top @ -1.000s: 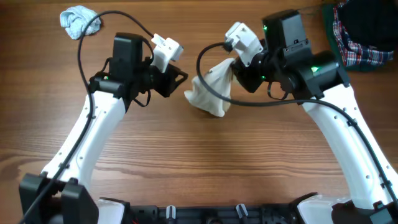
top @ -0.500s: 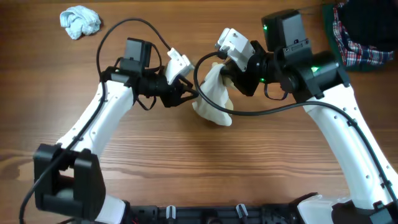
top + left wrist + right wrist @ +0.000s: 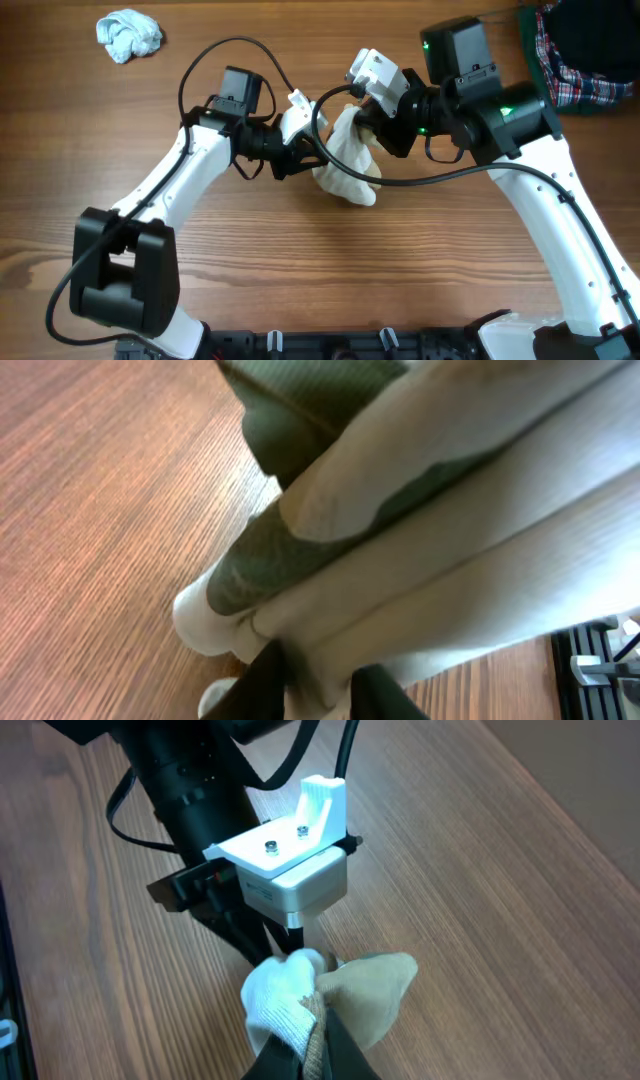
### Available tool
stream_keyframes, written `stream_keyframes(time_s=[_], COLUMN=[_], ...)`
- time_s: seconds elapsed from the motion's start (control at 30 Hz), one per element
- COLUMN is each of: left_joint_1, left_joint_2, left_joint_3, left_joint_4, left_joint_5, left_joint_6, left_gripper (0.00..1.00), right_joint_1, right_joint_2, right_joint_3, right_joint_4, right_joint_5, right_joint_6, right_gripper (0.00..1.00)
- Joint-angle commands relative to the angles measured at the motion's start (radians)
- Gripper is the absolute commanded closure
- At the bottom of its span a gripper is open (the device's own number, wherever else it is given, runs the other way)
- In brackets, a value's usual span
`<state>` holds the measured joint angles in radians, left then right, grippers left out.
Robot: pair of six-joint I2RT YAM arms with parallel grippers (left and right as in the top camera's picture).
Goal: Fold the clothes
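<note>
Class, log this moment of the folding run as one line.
right gripper: shut on garment | left gripper: closing on garment fold | garment: bunched between grippers, not yet folded

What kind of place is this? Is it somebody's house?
Probably a robot lab, not a house: two white robot arms stand at a wooden table, with a cream garment between them.

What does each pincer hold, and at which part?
Only the right pincer holds the cream garment so far: it grips its bunched upper end, the left pincer is closing on a side fold.
</note>
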<state>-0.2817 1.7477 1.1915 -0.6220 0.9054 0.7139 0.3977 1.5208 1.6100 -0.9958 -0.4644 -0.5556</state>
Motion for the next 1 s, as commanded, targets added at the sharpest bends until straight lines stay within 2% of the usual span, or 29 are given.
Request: stream_keyframes(time_s=[0.0, 0.03, 0.1, 0.2, 0.27, 0.3, 0.47, 0.57, 0.63, 0.7, 0.87, 0.97], left_joint_1=[-0.002, -0.002, -0.002, 0.028, 0.085, 0.123, 0.203, 0.198, 0.199, 0.199, 0.199, 0.199], left_joint_2=[0.014, 0.014, 0.014, 0.004, -0.033, -0.068, -0.259, -0.378, -0.427, -0.42, -0.377, -0.346], left_joint_3=[0.013, 0.013, 0.013, 0.014, 0.032, 0.051, 0.074, 0.074, 0.073, 0.073, 0.073, 0.073], left_joint_4=[0.01, 0.012, 0.014, 0.117, 0.203, 0.214, 0.216, 0.222, 0.239, 0.237, 0.232, 0.246], left_joint_5=[-0.089, -0.128, -0.148, -0.167, -0.23, -0.246, -0.261, -0.37, -0.434, -0.485, -0.508, -0.536], left_joint_6=[0.014, 0.01, 0.006, -0.188, -0.421, -0.489, -0.513, -0.513, -0.513, -0.513, -0.512, -0.509], left_gripper=[0.92, 0.96, 0.96, 0.96, 0.96, 0.96, 0.96, 0.96, 0.96, 0.96, 0.96, 0.96], right_joint_1=[-0.002, -0.002, -0.002, -0.002, -0.002, -0.003, -0.002, -0.003, -0.003, -0.003, -0.003, -0.003], right_joint_2=[0.009, 0.009, 0.009, 0.009, 0.009, 0.009, 0.009, 0.01, 0.019, 0.04, 0.103, 0.154], right_joint_3=[0.004, 0.004, 0.004, 0.004, 0.004, 0.004, 0.004, 0.004, 0.004, 0.003, 0.003, 0.003], right_joint_4=[0.0, 0.0, 0.001, 0.011, 0.026, 0.059, 0.198, 0.293, 0.378, 0.396, 0.293, 0.293], right_joint_5=[-0.034, -0.034, -0.034, -0.034, -0.002, 0.073, 0.294, 0.426, 0.494, 0.494, 0.494, 0.494], right_joint_6=[-0.021, -0.021, -0.021, -0.018, -0.005, 0.029, 0.101, 0.121, 0.082, -0.008, -0.047, -0.08], right_gripper=[0.96, 0.96, 0.96, 0.96, 0.96, 0.96, 0.96, 0.96, 0.96, 0.96, 0.96, 0.96])
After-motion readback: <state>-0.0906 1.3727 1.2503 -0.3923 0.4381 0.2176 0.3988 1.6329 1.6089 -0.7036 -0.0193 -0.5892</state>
